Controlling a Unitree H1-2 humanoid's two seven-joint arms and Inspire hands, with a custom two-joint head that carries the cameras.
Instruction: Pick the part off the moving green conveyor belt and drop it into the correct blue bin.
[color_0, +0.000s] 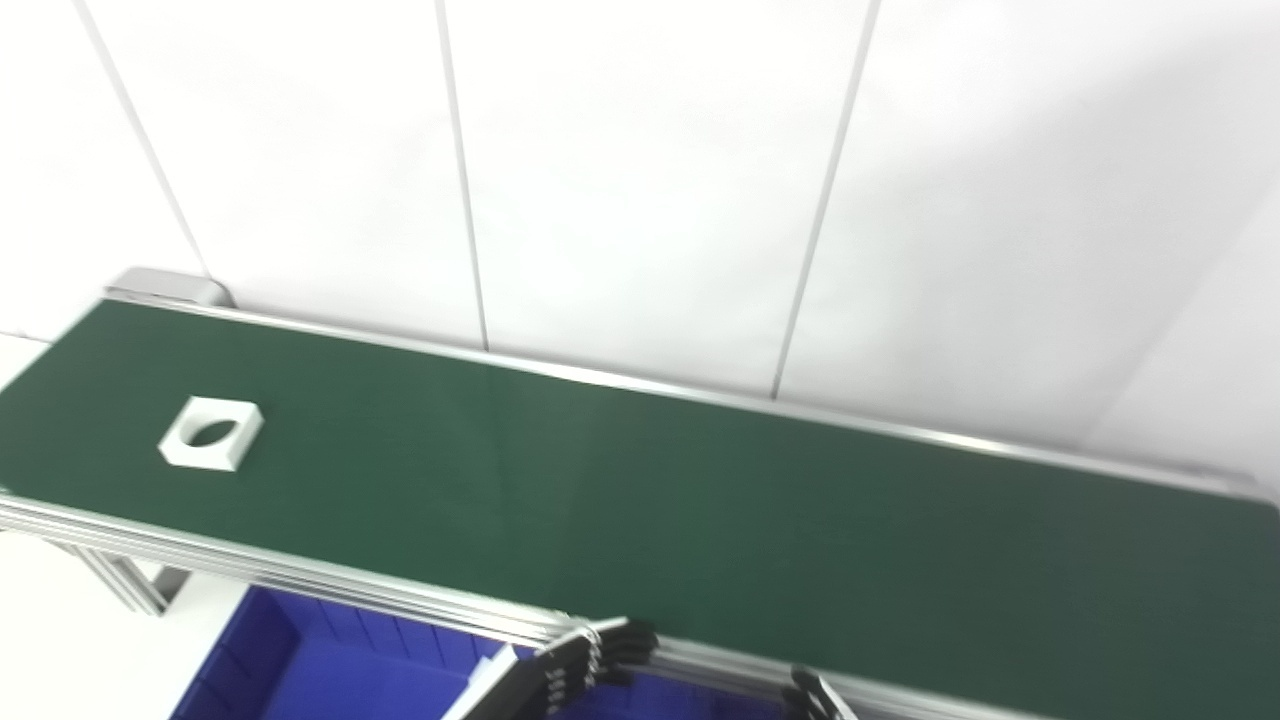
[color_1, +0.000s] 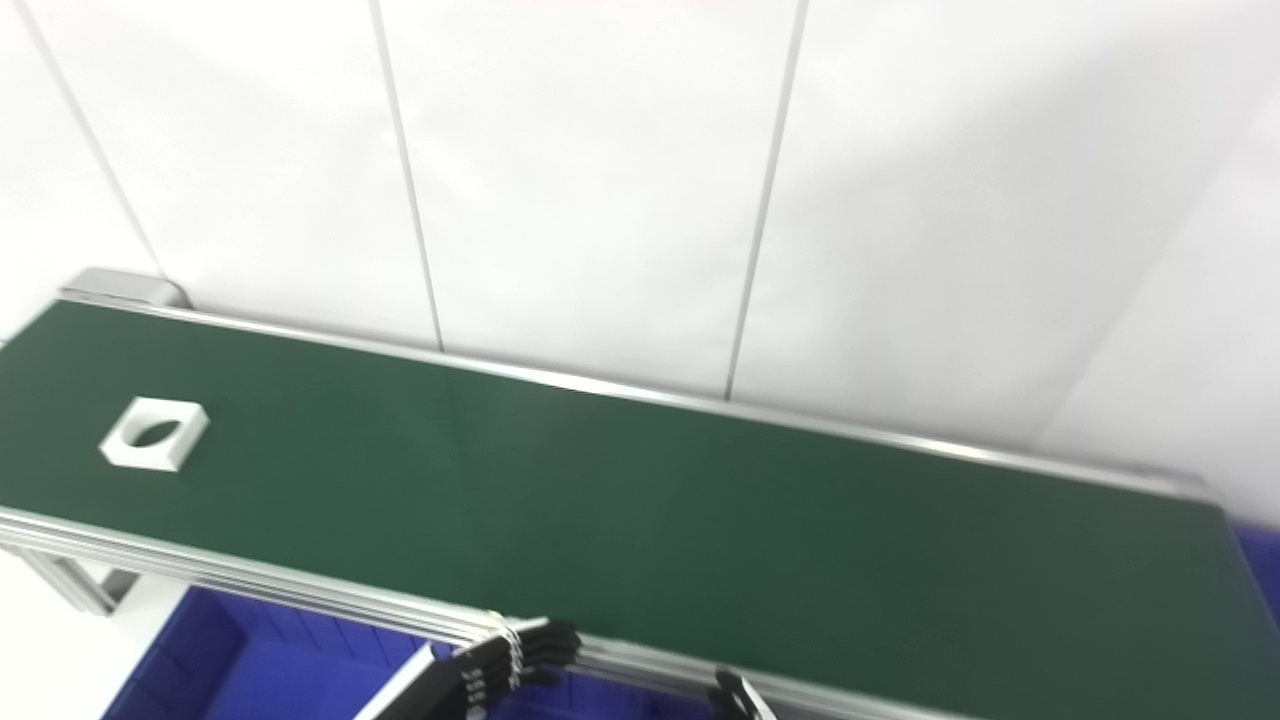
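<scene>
A white square part with a round hole lies flat on the green conveyor belt, near its left end. My left hand reaches up from the bottom edge to the belt's near rail, its black fingers stretched out and holding nothing. It is far to the right of the part. Of my right hand only a dark fingertip shows at the bottom edge, just below the rail; the rest is cut off.
A blue bin sits under the belt's near side at the lower left, with another patch of blue past the belt's right end. Aluminium rails edge the belt. A white panelled wall stands close behind it.
</scene>
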